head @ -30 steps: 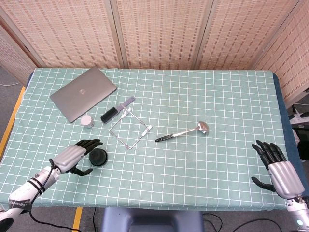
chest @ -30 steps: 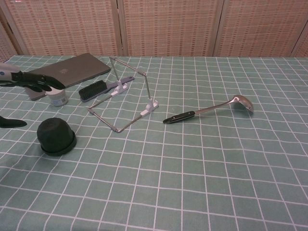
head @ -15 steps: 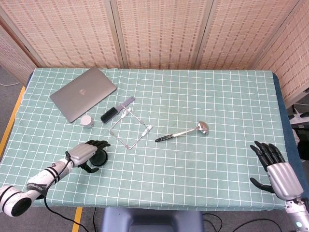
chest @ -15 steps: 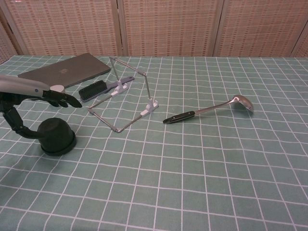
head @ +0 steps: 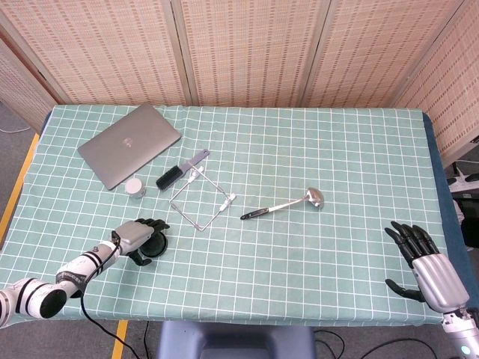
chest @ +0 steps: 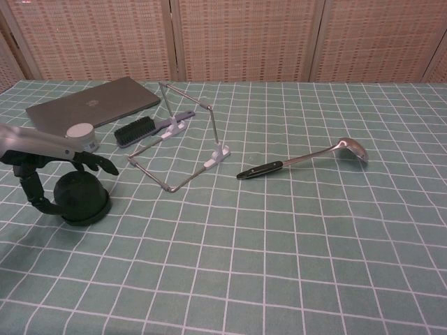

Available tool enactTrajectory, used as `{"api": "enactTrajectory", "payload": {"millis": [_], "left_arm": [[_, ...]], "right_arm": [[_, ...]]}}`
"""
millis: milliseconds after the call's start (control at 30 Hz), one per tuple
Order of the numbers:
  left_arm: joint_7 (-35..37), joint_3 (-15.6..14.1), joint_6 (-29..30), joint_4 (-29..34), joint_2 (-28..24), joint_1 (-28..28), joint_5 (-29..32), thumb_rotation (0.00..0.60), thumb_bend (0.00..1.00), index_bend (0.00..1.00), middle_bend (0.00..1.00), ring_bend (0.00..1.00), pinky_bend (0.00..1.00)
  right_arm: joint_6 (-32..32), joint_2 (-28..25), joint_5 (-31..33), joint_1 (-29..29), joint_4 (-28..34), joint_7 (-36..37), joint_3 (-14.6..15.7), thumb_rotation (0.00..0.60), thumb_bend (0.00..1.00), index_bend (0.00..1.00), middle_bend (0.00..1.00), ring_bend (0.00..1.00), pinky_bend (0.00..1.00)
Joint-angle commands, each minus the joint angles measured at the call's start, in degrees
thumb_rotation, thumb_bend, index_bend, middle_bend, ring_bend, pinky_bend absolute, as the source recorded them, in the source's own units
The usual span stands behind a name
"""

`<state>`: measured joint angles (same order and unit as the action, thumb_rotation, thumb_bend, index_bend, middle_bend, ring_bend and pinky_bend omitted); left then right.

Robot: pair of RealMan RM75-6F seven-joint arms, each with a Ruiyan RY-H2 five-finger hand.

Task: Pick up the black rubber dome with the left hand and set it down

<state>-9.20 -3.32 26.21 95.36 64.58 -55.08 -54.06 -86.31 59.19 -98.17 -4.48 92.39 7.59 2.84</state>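
The black rubber dome [chest: 84,199] stands on the green checked tablecloth near the front left, partly covered in the head view [head: 156,247]. My left hand [chest: 47,149] reaches over it from the left: the dark fingers [chest: 93,162] arch just above its top and the thumb [chest: 31,190] hangs down by its left side. No firm grip shows, and the dome rests on the cloth. In the head view the left hand [head: 135,235] sits over the dome's left half. My right hand [head: 427,265] lies at the front right edge, fingers spread, holding nothing.
A grey laptop [head: 129,143] lies at the back left, with a small white jar [head: 135,186] and a black brush [head: 179,170] beside it. A wire stand [head: 200,197] is just behind the dome. A steel ladle [head: 284,205] lies mid-table.
My left hand has slid right and lowered over the dome, its thumb dropping beside it. The dome has not moved. The right hand has drifted slightly toward the front edge.
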Motion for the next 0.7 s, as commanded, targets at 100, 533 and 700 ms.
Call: {"api": "enactTrajectory", "payload": {"millis": [100,533,700], "left_arm": [[-3.87,-2.34,2.57,-0.91,2.41,-2.94,5.43,0.6,0.3,0.0,0.0,0.0,0.19],[-7.97,-5.66,3.7,-1.03,4.15,-7.36,11.62,0.6,0.3,0.0,0.0,0.0,0.25],[-9.46,-7.21,4.33,-1.53,4.85,-8.26,12.94,0.6,0.3,0.02,0.04,0.0,0.23]], "right_arm": [[-1.33,-0.11,-0.35,0.54,0.26,0.35,0.01,0.6,0.11,0.0,0.0,0.0,0.0],[-1.73,0.27,-0.15,0.71,-0.26,0.05,-0.17,0.6,0.11,0.0,0.0,0.0,0.0],[-2.2,0.42,0.16,0.87,-0.42,-0.17,-0.48,0.6,0.11,0.0,0.0,0.0,0.0]]}}
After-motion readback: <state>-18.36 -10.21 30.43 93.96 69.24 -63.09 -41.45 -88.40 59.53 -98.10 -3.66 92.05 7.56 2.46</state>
